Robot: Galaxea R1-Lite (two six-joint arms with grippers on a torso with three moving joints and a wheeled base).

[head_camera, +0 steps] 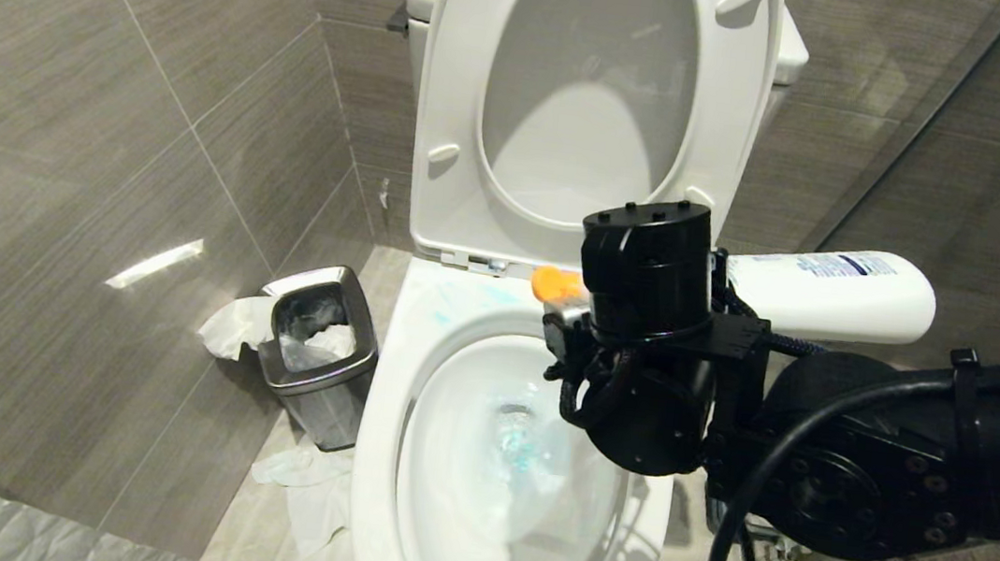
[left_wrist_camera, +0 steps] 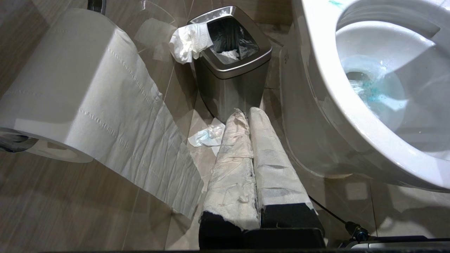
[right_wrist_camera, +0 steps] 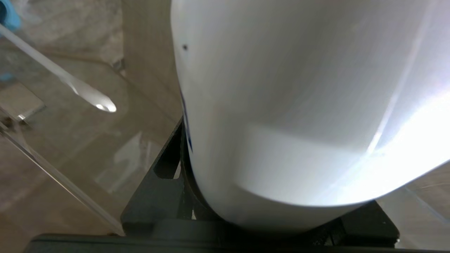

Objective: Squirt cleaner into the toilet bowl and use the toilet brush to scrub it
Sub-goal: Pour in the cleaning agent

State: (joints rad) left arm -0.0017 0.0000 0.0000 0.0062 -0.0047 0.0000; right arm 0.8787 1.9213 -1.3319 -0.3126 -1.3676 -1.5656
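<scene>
- A white plastic bottle with an orange nozzle [head_camera: 823,294] is held lying almost level by the right gripper [head_camera: 645,325], whose fingers are clamped around its body; the nozzle is pointed over the back rim of the large glossy white ceramic toilet bowl [head_camera: 376,455].
- Thin turquoise-blue cleaner [head_camera: 519,447] is seen as streaks in the water and as faint smears on the rim.
- The squirting step is judged in hand or near its end.
- The left gripper [left_wrist_camera: 250,165], its paper-wrapped fingers pressed together, is parked low beside the bowl, near a small square steel bin [left_wrist_camera: 232,75].
- The slim white handle of the toilet brush [right_wrist_camera: 70,82] is glimpsed only in the right wrist view, beside the bottle.
- Next, the bottle would need to be set down and that handle grasped.
</scene>
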